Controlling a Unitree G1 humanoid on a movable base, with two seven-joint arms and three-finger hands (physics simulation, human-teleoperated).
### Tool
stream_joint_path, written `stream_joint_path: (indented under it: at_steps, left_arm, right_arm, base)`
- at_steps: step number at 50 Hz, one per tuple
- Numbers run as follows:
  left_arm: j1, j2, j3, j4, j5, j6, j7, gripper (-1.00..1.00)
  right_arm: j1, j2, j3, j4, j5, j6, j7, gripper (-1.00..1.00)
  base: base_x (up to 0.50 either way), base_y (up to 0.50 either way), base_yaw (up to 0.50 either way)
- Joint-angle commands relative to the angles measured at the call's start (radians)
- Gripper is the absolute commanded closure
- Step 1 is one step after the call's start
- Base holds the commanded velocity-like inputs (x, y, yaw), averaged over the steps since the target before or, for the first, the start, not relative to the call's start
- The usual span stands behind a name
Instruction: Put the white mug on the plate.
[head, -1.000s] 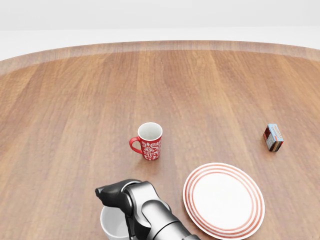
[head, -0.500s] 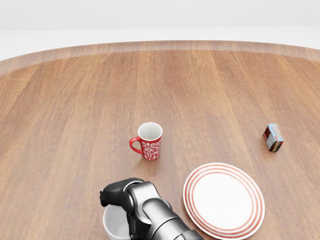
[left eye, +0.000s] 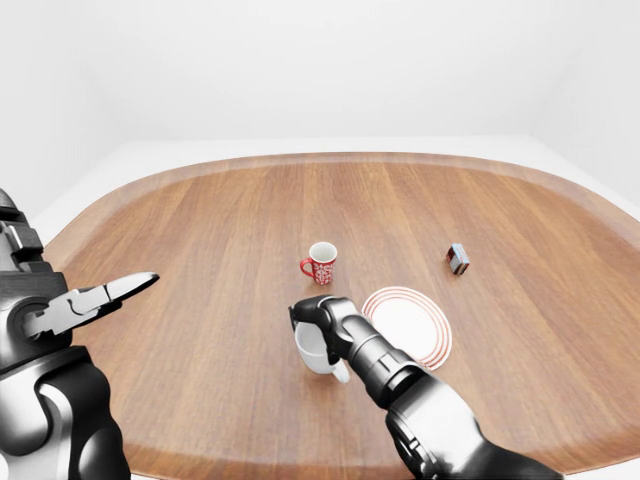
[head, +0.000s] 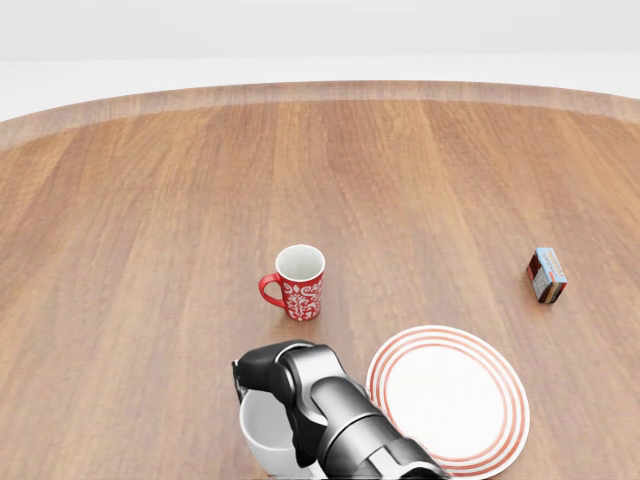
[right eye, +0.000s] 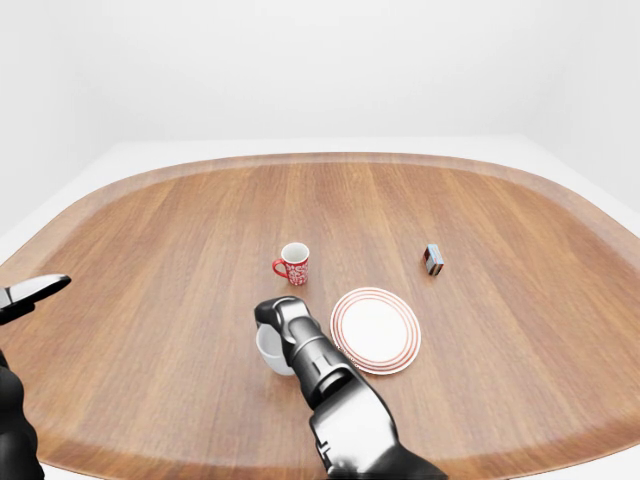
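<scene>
The plate (head: 447, 400) is the landmark: the white mug (head: 268, 432) sits upright just to its left in the head view, close beside the striped rim but not on it, and whether it rests on the table (head: 150, 250) or is lifted a little cannot be told. The right hand (left eye: 312, 315) is at the mug's far rim, its dark fingers hooked over the top edge, and it appears closed on the mug, though the forearm hides most of the contact. So the mug lies directly under and toward the robot from that hand, and the coming move is judged to be a short carry rightward onto the plate's white centre. The left hand (left eye: 90, 300) is well apart to the plate's left, fingers spread and holding nothing; the right one is clearly the nearer. A red mug (head: 297, 283) stands above and left of the plate, and a small box (head: 546, 275) up to its right, both clear of that path.
</scene>
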Motion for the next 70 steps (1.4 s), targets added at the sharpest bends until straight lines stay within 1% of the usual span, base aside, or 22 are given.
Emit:
stream_joint_path:
  at_steps: [1, 2, 4, 5, 7, 9, 13, 17, 19, 20, 24, 25, 26, 29, 30, 34, 35, 37, 48, 55, 58, 70]
  left_arm:
    - [0.003, -0.004, -0.008, 0.0, 0.007, 0.0, -0.001, -1.0]
    - [0.002, -0.002, -0.006, 0.0, 0.006, 0.0, -0.001, -1.0]
    - [0.0, 0.0, 0.0, -0.004, 0.001, 0.0, 0.0, -1.0]
    - [-0.001, 0.001, 0.001, -0.005, 0.001, 0.0, 0.001, -1.0]
    - [-0.001, 0.0, -0.001, -0.001, 0.003, 0.0, 0.0, -1.0]
    - [0.0, -0.001, -0.004, -0.001, 0.007, 0.0, -0.001, -1.0]
    - [-0.001, 0.0, -0.002, -0.001, 0.006, 0.0, -0.001, -1.0]
    - [-0.001, 0.0, -0.002, 0.001, 0.006, 0.0, -0.001, -1.0]
    - [-0.001, -0.001, -0.003, 0.0, 0.006, 0.0, -0.001, -1.0]
    - [-0.001, -0.002, -0.01, 0.001, 0.011, 0.0, -0.001, -1.0]
    - [-0.002, -0.002, -0.009, 0.008, 0.014, 0.0, -0.004, -1.0]
    - [-0.002, -0.002, -0.009, 0.009, 0.014, 0.0, -0.004, -1.0]
    - [-0.002, -0.001, -0.006, 0.008, 0.011, 0.0, -0.004, -1.0]
    - [-0.002, -0.002, -0.01, 0.01, 0.015, 0.0, -0.004, -1.0]
    - [-0.002, -0.002, -0.01, 0.011, 0.015, 0.0, -0.004, -1.0]
    - [-0.002, -0.002, -0.011, 0.006, 0.016, 0.0, -0.003, -1.0]
    - [-0.001, -0.002, -0.012, 0.007, 0.018, 0.0, -0.004, -1.0]
    - [-0.003, -0.002, -0.009, 0.011, 0.017, 0.0, -0.004, -1.0]
    - [-0.003, -0.003, -0.014, 0.008, 0.018, 0.0, -0.002, -1.0]
    - [-0.007, 0.0, -0.013, 0.004, 0.019, 0.0, -0.001, -1.0]
    - [-0.007, 0.001, -0.008, 0.009, 0.015, 0.0, -0.003, -1.0]
    - [-0.007, 0.002, -0.008, 0.006, 0.014, 0.0, 0.0, -1.0]
  right_arm:
    - [-0.132, -0.134, -0.055, -0.043, -0.009, 0.0, 0.081, 1.0]
    - [-0.174, -0.171, -0.072, -0.036, -0.004, 0.0, 0.09, 1.0]
    - [-0.222, -0.211, -0.091, -0.02, 0.005, 0.0, 0.103, 1.0]
    - [-0.267, -0.25, -0.106, -0.016, 0.01, 0.0, 0.114, 1.0]
    - [-0.309, -0.285, -0.116, -0.005, 0.016, 0.0, 0.124, 1.0]
    - [-0.372, -0.344, -0.136, 0.02, 0.023, 0.0, 0.118, 1.0]
    - [-0.433, -0.418, -0.16, 0.08, 0.04, 0.0, 0.074, 1.0]
    - [-0.441, -0.462, -0.181, 0.125, 0.072, 0.0, 0.031, 1.0]
    - [-0.432, -0.485, -0.195, 0.146, 0.093, 0.0, -0.026, 1.0]
    - [-0.426, -0.492, -0.219, 0.154, 0.127, 0.0, -0.088, 1.0]
    - [-0.382, -0.521, -0.216, 0.18, 0.156, 0.0, -0.167, 1.0]
    - [-0.382, -0.523, -0.212, 0.18, 0.158, 0.0, -0.168, 1.0]
    - [-0.367, -0.537, -0.232, 0.185, 0.182, 0.0, -0.201, 1.0]
    - [-0.346, -0.553, -0.238, 0.191, 0.213, 0.0, -0.226, 1.0]
    - [-0.329, -0.563, -0.244, 0.194, 0.224, 0.0, -0.254, 1.0]
    - [-0.297, -0.575, -0.244, 0.202, 0.252, 0.0, -0.282, 1.0]
    - [-0.288, -0.578, -0.225, 0.205, 0.233, 0.0, -0.276, 1.0]
    - [-0.265, -0.578, -0.237, 0.208, 0.251, 0.0, -0.301, 1.0]
    - [-0.172, -0.556, -0.234, 0.224, 0.255, 0.0, -0.354, 1.0]
    - [-0.14, -0.539, -0.217, 0.23, 0.22, 0.0, -0.341, 1.0]
    - [-0.121, -0.535, -0.199, 0.235, 0.184, 0.0, -0.314, 1.0]
    - [-0.099, -0.528, -0.216, 0.235, 0.173, 0.0, -0.299, 1.0]
  base:
    - [0.0, 0.0, 0.0]
    - [0.0, 0.0, 0.0]
    - [0.0, 0.0, 0.0]
    - [0.0, 0.0, 0.0]
    - [0.0, 0.0, 0.0]
    - [0.0, 0.0, 0.0]
    - [0.0, 0.0, 0.0]
    - [0.0, 0.0, 0.0]
    - [0.0, 0.0, 0.0]
    - [0.0, 0.0, 0.0]
    - [0.0, 0.0, 0.0]
    - [0.0, 0.0, 0.0]
    - [0.0, 0.0, 0.0]
    - [0.0, 0.0, 0.0]
    - [0.0, 0.0, 0.0]
    - [0.0, 0.0, 0.0]
    - [0.0, 0.0, 0.0]
    - [0.0, 0.0, 0.0]
    - [0.0, 0.0, 0.0]
    - [0.0, 0.0, 0.0]
    - [0.0, 0.0, 0.0]
    - [0.0, 0.0, 0.0]
